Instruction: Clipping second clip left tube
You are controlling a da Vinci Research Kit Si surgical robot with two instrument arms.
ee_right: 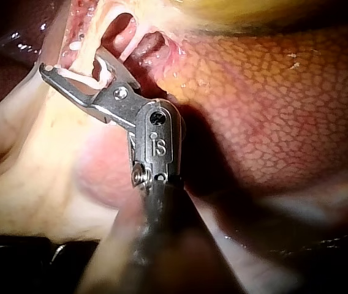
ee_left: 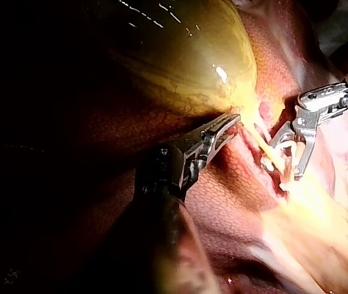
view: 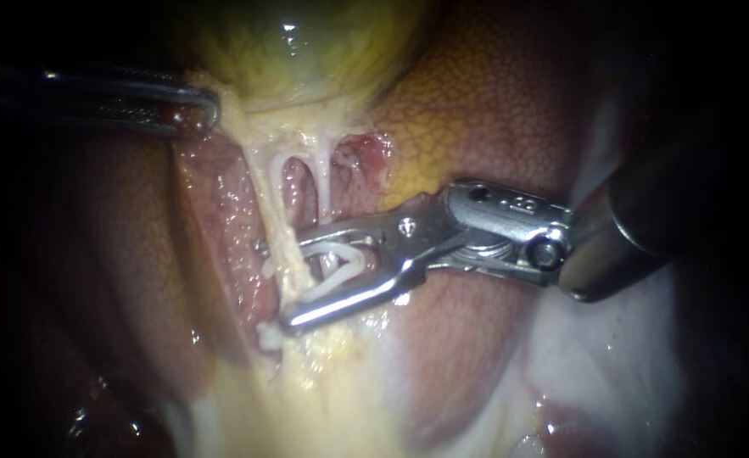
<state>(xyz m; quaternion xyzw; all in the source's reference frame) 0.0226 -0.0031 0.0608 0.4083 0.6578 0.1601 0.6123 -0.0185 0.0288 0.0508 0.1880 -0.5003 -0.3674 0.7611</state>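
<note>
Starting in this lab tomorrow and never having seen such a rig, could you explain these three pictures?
This is a surgical robot working on a pig's liver and yellow-green gallbladder. One picture comes from the endoscope, close to the tissue; the other two from cameras on each arm. The left instrument, a thin shaft, reaches the pale tissue at the gallbladder's edge. The right instrument holds a white clip between its jaws, at the two pale tubes below the gallbladder.
</note>
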